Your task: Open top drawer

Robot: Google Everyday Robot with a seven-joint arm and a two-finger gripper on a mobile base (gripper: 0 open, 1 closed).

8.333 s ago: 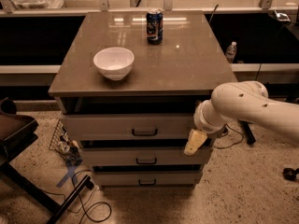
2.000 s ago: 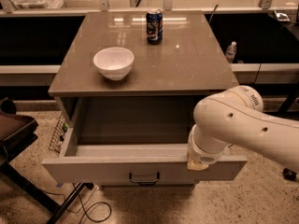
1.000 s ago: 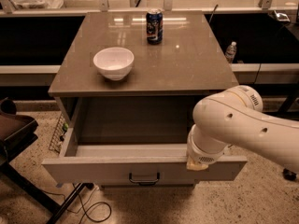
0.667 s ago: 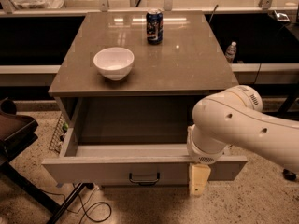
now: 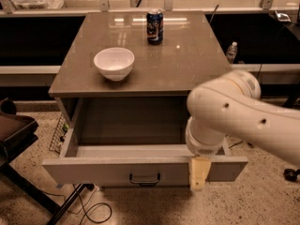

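Observation:
The top drawer [image 5: 93,171] of the grey cabinet stands pulled far out toward me, its pale box interior [image 5: 126,125] bare and its small dark bar handle [image 5: 145,179] at the centre of the front. My white arm [image 5: 234,114] reaches in from the right. My gripper [image 5: 199,172] hangs from it, a tan piece lying over the right part of the drawer front, right of the handle and apart from it.
On the brown cabinet top [image 5: 187,60] sit a white bowl [image 5: 114,63] and a blue can [image 5: 154,26]. A dark chair [image 5: 14,135] stands at the left, cables [image 5: 89,210] lie on the speckled floor, and a bottle [image 5: 231,52] stands behind the cabinet at right.
The drawer went from shut to pulled wide out. In the last second my gripper has risen in front of the drawer's face.

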